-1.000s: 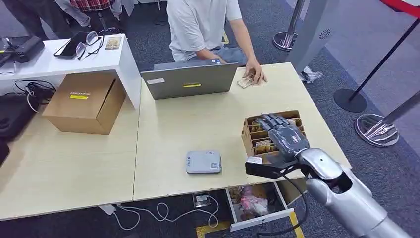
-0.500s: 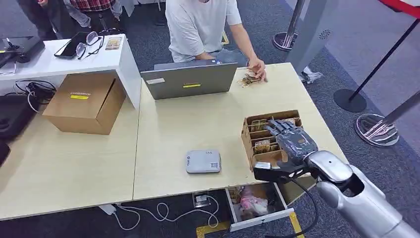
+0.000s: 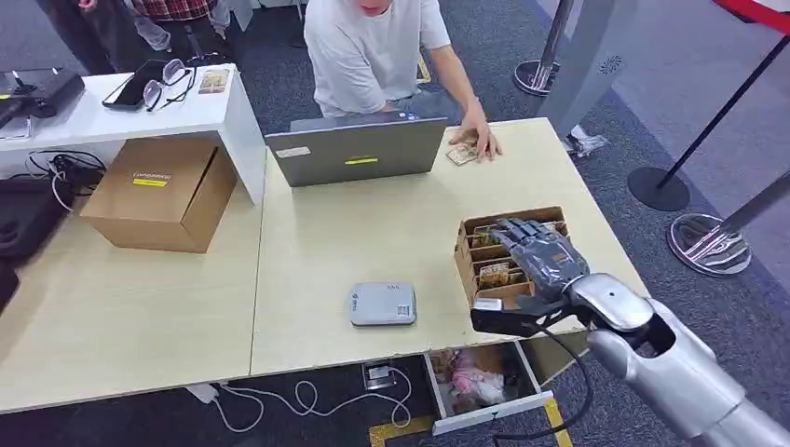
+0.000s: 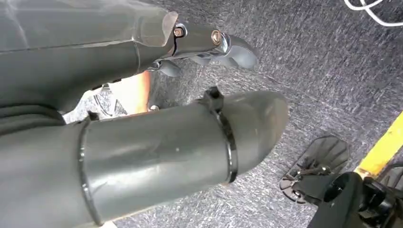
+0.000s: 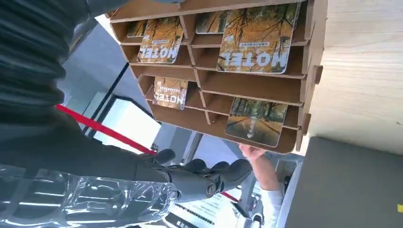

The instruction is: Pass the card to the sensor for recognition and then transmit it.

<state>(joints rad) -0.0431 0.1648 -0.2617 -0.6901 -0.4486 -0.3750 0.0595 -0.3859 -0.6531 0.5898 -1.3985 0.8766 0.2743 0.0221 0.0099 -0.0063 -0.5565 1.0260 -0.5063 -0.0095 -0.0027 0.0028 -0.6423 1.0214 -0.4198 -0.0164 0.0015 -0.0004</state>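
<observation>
A brown cardboard rack (image 3: 464, 257) of hotel cards (image 3: 494, 274) stands at the table's right near side. My right hand (image 3: 540, 256) hovers over it, fingers stretched out and holding nothing. In the right wrist view the rack (image 5: 256, 88) shows several orange cards (image 5: 256, 40) in its slots, with my dark fingers (image 5: 204, 176) apart from them. The grey sensor pad (image 3: 383, 304) lies flat near the front edge, left of the rack. My left hand (image 4: 180, 152) hangs over the carpet with nothing in it, its fingers straight.
A person sits behind the far edge, one hand (image 3: 480, 140) resting on loose cards (image 3: 461, 155). A laptop (image 3: 357, 149) stands at the back, a cardboard box (image 3: 158, 191) and a white shelf (image 3: 140, 112) at the left. Below the front edge, a drawer (image 3: 480, 382) is open.
My right hand has stayed over the rack, shifting only slightly. The person has leaned in and kept a hand on the cards.
</observation>
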